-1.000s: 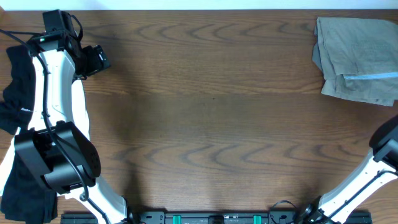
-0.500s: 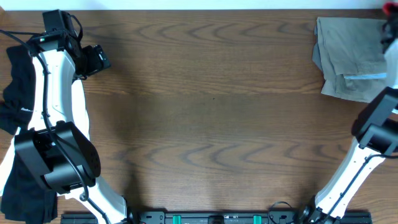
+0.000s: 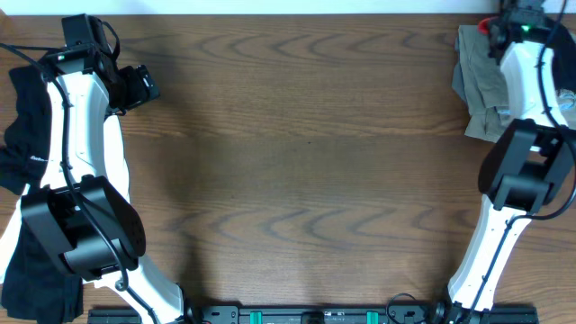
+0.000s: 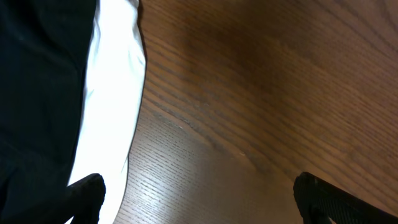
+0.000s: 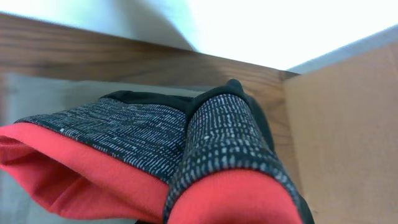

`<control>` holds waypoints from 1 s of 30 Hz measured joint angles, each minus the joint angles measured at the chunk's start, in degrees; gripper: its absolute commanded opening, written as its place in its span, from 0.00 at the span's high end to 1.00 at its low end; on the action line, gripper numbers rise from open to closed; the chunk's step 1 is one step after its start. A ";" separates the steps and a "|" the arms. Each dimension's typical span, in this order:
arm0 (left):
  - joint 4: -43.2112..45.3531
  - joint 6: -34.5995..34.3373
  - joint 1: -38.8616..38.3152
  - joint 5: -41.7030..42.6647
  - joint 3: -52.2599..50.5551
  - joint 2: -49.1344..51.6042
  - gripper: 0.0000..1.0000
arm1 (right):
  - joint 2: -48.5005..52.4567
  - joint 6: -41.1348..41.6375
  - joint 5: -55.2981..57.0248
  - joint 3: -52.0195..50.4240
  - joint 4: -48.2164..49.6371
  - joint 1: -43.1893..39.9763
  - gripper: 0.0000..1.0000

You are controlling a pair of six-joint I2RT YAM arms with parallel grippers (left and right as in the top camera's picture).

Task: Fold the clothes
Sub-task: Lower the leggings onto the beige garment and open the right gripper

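Since the earlier frame the right arm [image 3: 526,81] has swung up from the near right corner of the desk [image 3: 306,162] to the far right corner. It now stretches over the taupe garment [image 3: 475,72] that lies there and covers most of it; only the left part of this cloth shows beside the arm. The left arm [image 3: 85,117] has not changed its place.

The right claw [image 3: 500,22] is closed. A small red spot shows just beside it from above. In the right wrist view the fingers themselves do not show, but the pants waistband [image 5: 124,134] fills the lower part of the view very close to the camera: grey speckled cloth with a coral-red edge, bunched in two folds, with black fabric behind. It seems pinched in this claw, above the far edge of the desk.

The left claw [image 4: 205,196] stands wide apart, its dark fingertips [image 4: 87,193] high over bare wood, holding nothing. The black garments [image 3: 27,117] lie at the left edge of the desk, partly under the left arm. In the left wrist view a white strip [image 4: 115,106] runs between the black cloth and the wood; I cannot tell if it is cloth.
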 measured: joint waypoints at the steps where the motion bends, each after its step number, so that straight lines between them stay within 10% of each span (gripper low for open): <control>1: 0.00 0.00 0.00 0.00 0.00 0.00 0.02 | 0.02 0.02 -0.07 0.00 -0.63 0.46 0.99; 9: 0.07 0.02 0.00 -0.02 -0.02 0.00 0.02 | 0.00 0.26 -0.48 0.00 -5.20 2.86 0.98; 15: 0.17 0.00 0.00 0.00 -0.02 0.33 0.02 | 0.00 1.95 -1.16 0.02 -9.25 3.37 0.48; 20: 0.13 0.02 0.00 0.00 -0.15 0.70 0.02 | -0.02 4.90 -2.73 0.20 -17.49 3.48 0.30; 30: 0.04 0.00 0.00 0.00 -0.15 0.72 0.02 | -8.61 10.25 -18.51 0.22 -25.70 3.06 0.25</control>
